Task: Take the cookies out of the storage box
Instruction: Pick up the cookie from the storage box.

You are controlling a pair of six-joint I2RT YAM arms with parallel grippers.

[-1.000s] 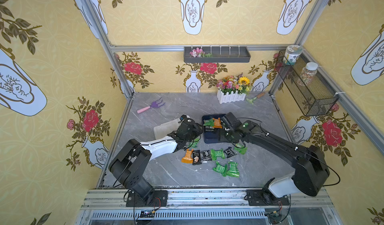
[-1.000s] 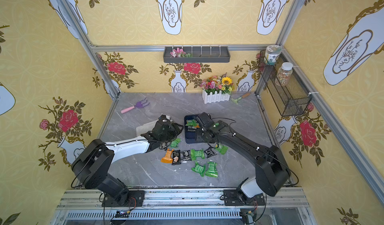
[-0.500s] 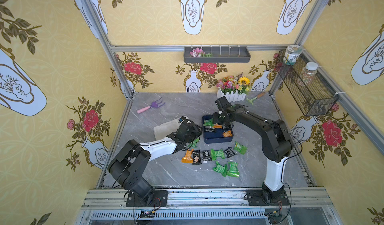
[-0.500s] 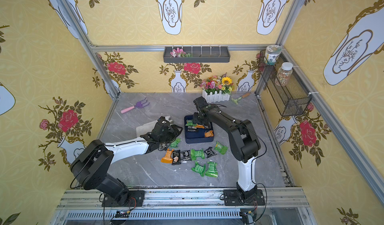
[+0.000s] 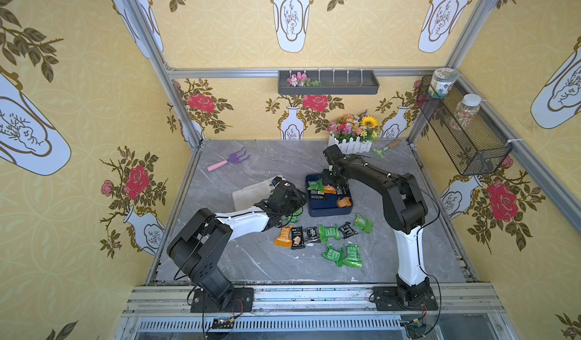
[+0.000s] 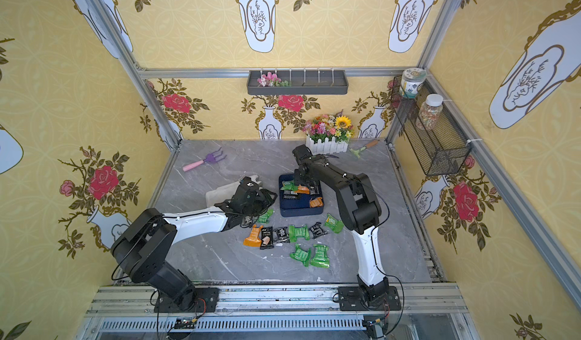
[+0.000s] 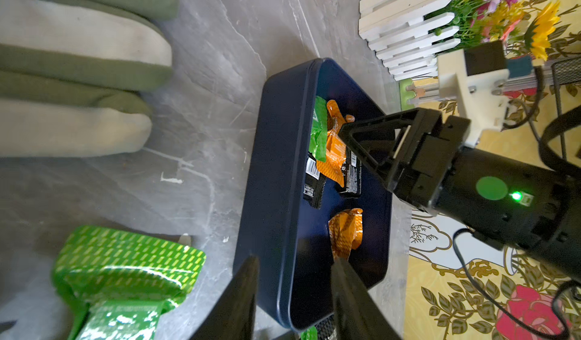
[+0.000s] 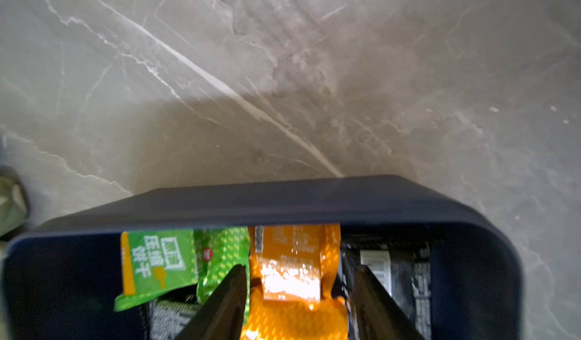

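Observation:
The dark blue storage box (image 5: 328, 214) (image 6: 301, 212) sits mid-table with several cookies inside. My right gripper (image 8: 300, 267) (image 5: 330, 181) points down into its far end, open. Its fingers stand either side of an orange cookie pack (image 8: 292, 260) that lies between a green pack (image 8: 157, 260) and a black one (image 8: 405, 275). A second orange pack (image 7: 345, 231) lies nearer the front. My left gripper (image 7: 295, 260) (image 5: 298, 201) is open across the box's front left corner, one finger outside the wall (image 7: 273, 165) and one inside. Several cookies (image 5: 330, 232) lie on the table in front.
A beige and green glove (image 5: 251, 194) lies behind my left gripper and a green pack (image 7: 125, 269) beside it. At the back are a purple rake (image 5: 231, 161), a fenced flower box (image 5: 350, 143) and a small trowel (image 5: 385, 148). A wire basket (image 5: 465, 134) hangs on the right wall.
My right arm has raised its elbow and carried its gripper to the far end of the box, pointing down into it, jaws slightly narrower. The left arm has not moved.

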